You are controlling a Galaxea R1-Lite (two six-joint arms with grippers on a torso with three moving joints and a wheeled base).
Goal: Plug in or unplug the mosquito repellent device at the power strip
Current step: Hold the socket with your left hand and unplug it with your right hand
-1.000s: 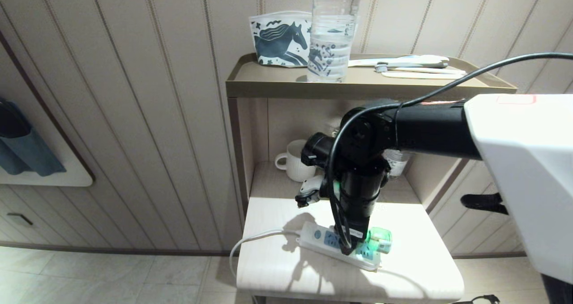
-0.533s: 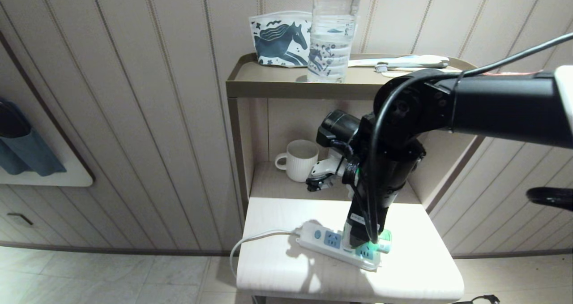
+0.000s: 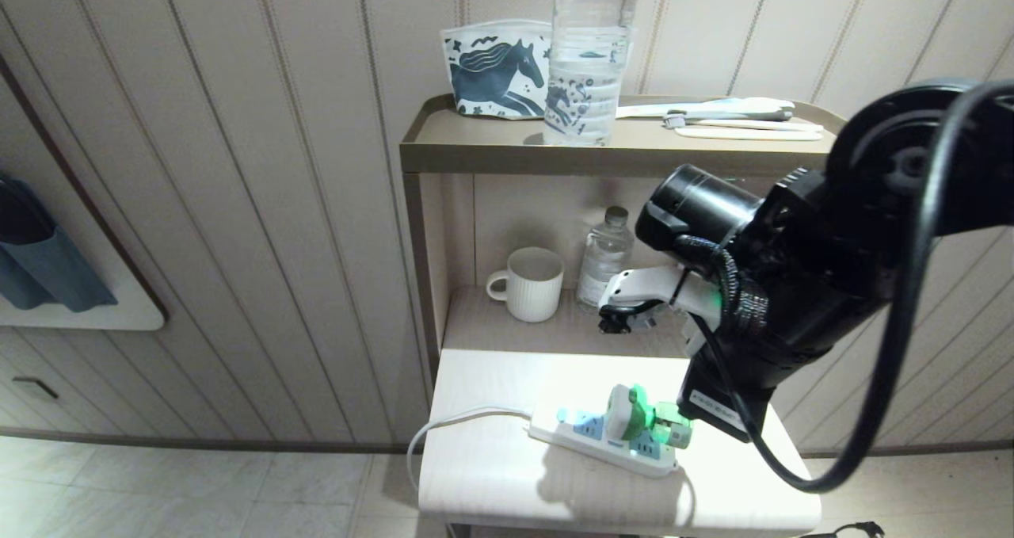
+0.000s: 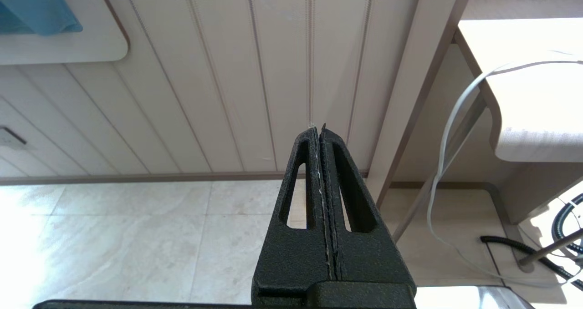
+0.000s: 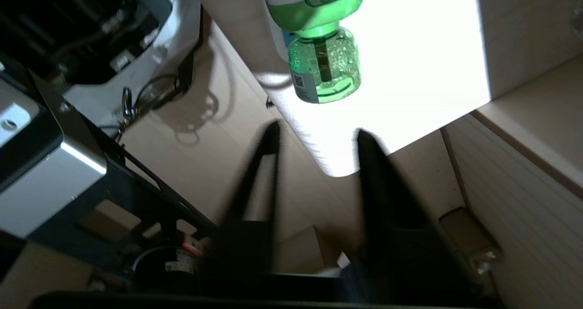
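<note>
Mug (image 3: 529, 283) and small bottle (image 3: 604, 256) crowd the shelf behind.

You are facing pale panelled walls (image 3: 261, 205) and a tiled floor (image 3: 198, 490); a tan shelf unit (image 3: 634, 154) is standing behind a brightly lit white table (image 3: 491, 475).

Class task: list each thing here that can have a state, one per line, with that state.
Repellent: plugged into strip, not held.
Strip: lying flat, one socket filled.
Right hand: open, empty, clear of repellent.
Left hand: shut, empty.
Mug: upright.
Small bottle: upright, capped.
Large bottle: upright.
</note>
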